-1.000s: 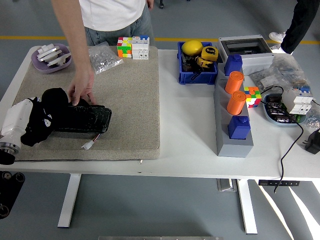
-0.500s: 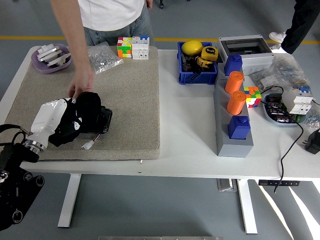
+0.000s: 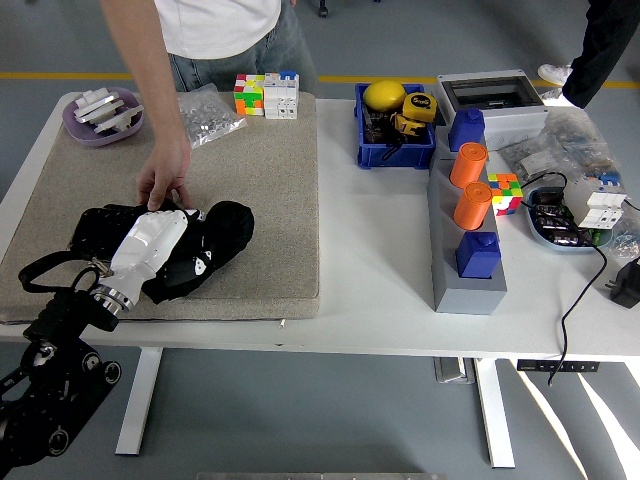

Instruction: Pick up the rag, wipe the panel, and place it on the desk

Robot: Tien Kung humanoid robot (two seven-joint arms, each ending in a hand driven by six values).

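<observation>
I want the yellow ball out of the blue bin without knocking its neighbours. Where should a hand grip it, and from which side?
Judging by its pose, take the yellow ball from above, fingers closing over its rounded top. It sits in the blue bin with its upper half above the rim, so that part is free. The tape measure crowds its right side, and the bin walls block a low sideways grip.

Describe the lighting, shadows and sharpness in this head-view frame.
Head view: even overhead light, soft shadows under the table; bright sunlit streaks on the floor at lower right. The black rag and panel merge into one dark, detail-poor mass around the left robot hand. Elsewhere objects look sharp; no visible glare.
</observation>
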